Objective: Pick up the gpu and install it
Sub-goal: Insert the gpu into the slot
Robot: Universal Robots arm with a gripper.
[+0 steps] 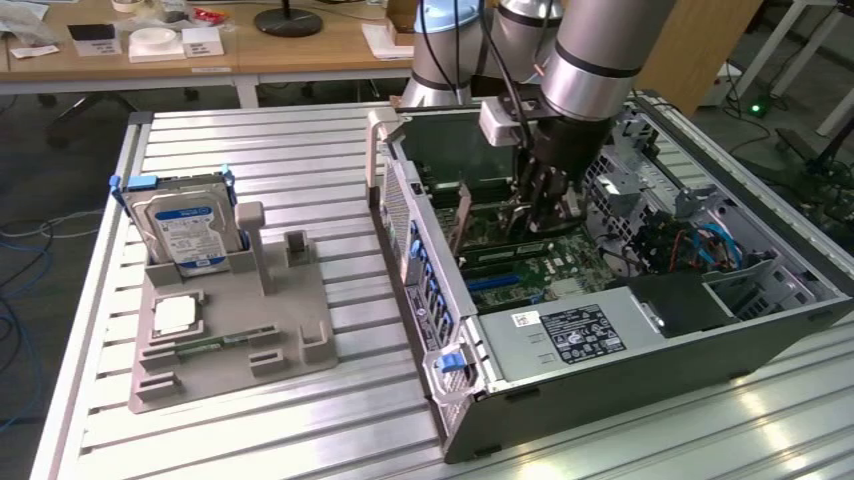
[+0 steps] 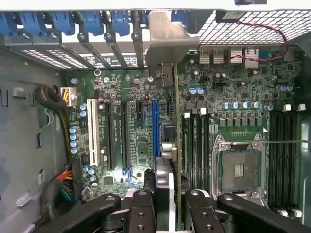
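Black gripper (image 2: pixel 165 204) fingers (image 2: pixel 141 208) sit closest to the wrist camera, closed narrowly on the gpu (image 2: pixel 176 160).

Seen edge-on between the fingers, the gpu looks like a thin green board with a dark slab against one face, and its silver bracket (image 2: pixel 167 43) stands at the far end by the rear slot openings of the computer case (image 1: pixel 801 300). It is held upright just over the motherboard (image 2: pixel 121 145), beside the blue expansion slot (image 2: pixel 155 131); I cannot tell whether it is seated. In the exterior view the arm (image 1: pixel 601 60) reaches down into the open case in the centre right of the frame. At the centre left, a grey holder (image 1: pixel 234 345) on the table (image 1: pixel 347 420) keeps the blue-labelled hard drive (image 1: pixel 184 228).
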